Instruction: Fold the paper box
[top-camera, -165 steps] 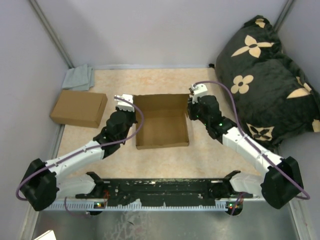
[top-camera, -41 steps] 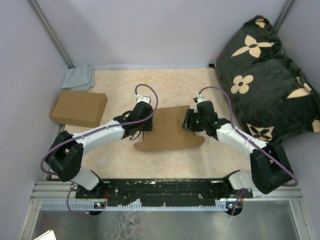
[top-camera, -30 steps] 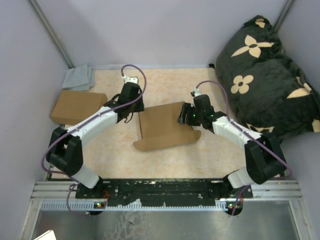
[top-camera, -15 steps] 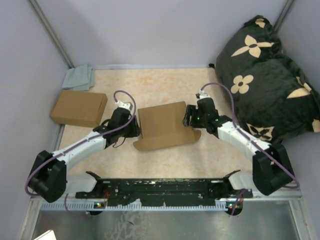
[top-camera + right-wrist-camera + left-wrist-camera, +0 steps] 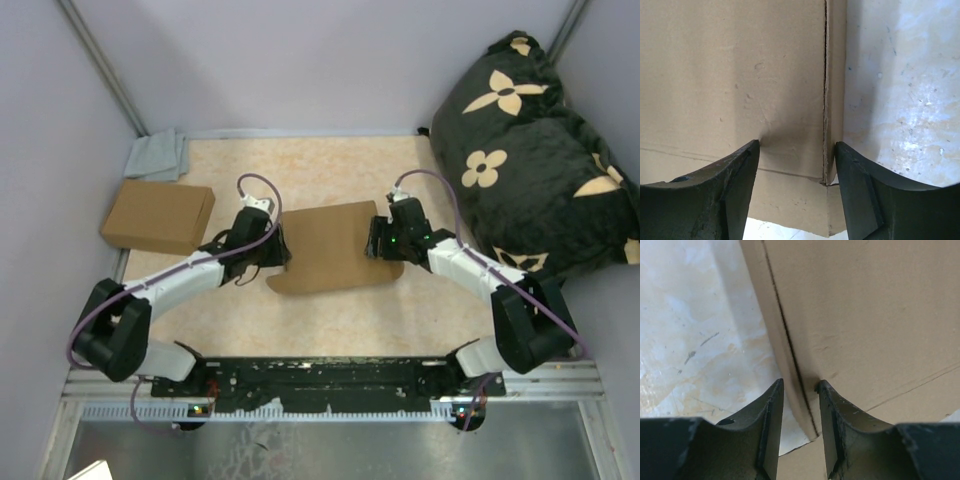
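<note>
The paper box (image 5: 325, 245) lies at the table's middle, its lid folded down over the tray and a rounded front flap sticking out toward me. My left gripper (image 5: 279, 249) is at the box's left edge. In the left wrist view (image 5: 800, 385) its jaws stand narrowly apart, astride the left wall of the box (image 5: 865, 315), and a strip of table shows beside the left finger. My right gripper (image 5: 376, 240) is at the right edge. In the right wrist view (image 5: 796, 146) it is wide open, astride the lid's right edge on the box (image 5: 740, 65).
A ready-made brown cardboard box (image 5: 158, 216) sits at the left, with a grey cloth (image 5: 158, 155) behind it in the corner. A black cushion with tan flowers (image 5: 520, 150) fills the right side. Walls close in the table on the left and behind.
The box stood open 5.5 s ago and its lid is now folded down. In the last half second my left gripper moved in against the box's left edge. The right gripper barely moved.
</note>
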